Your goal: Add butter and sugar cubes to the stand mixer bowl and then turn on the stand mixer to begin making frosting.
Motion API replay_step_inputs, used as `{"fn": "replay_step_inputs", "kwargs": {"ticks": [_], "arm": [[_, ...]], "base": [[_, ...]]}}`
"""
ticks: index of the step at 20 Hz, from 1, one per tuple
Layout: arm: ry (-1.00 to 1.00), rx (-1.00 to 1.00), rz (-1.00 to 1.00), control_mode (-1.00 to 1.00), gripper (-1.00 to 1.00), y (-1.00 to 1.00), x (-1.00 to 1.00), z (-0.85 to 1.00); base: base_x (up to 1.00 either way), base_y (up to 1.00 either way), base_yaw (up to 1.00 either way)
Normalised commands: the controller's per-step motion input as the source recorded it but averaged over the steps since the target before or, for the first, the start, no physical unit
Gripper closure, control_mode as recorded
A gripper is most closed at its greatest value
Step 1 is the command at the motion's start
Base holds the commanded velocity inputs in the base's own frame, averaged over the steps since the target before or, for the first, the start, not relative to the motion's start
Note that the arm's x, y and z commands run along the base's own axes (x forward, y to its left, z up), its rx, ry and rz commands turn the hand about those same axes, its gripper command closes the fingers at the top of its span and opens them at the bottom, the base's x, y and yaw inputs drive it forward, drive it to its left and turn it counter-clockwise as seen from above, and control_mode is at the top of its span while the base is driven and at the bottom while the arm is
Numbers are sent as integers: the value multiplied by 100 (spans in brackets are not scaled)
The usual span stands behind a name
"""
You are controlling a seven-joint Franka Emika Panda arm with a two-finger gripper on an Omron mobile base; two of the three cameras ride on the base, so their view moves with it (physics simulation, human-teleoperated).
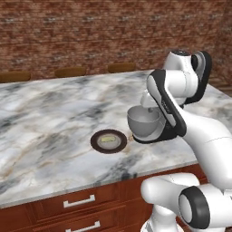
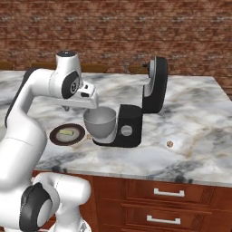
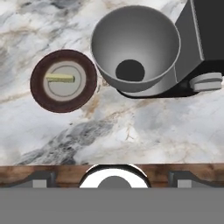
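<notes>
On the marbled table point(image 3: 166, 127), the round dark brown plate point(image 3: 39, 85) lies at about nine o'clock in the hand view, and the butter point(image 3: 60, 78), a small pale yellow block, rests flat in the plate's lighter centre. In the left base view the same plate point(image 1: 96, 141) sits near the table's front edge with the butter point(image 1: 108, 140) on it, and in the right base view the plate point(image 2: 56, 136) and butter point(image 2: 66, 132) lie at nine o'clock from the bowl. Just to the right of the plate, close beside it though whether the rims touch cannot be told, stands the stand mixer bowl point(image 3: 135, 39), grey metal, deep and tapered, upright, with a dark round floor showing inside it. The bowl point(image 2: 100, 121) is seated on the base of the stand mixer point(image 2: 131, 124), a black machine whose silver knob faces the front and whose rounded head point(image 2: 156, 86) is tilted up and back, away from the bowl. In the left base view the mixer's body is partly masked by the arm's forearm. Farther right, at about three o'clock from the mixer in the right base view, a small brownish item point(image 2: 170, 143) lies alone on the table, well apart from the mixer. The tool point(image 2: 86, 100) hangs above the bowl and plate, its jaws spread wide and holding nothing.
</notes>
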Motion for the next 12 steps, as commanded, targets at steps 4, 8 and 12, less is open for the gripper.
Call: {"fn": "replay_step_inputs", "kwargs": {"ticks": [4,8,12], "arm": [[0,0,0,-100,-100,0,-17,0],[-1,0,0,-100,-100,0,-18,0],[-13,6,0,-100,-100,-25,-41,0]], "base": [[0,0,0],[0,0,0],[0,0,0]]}}
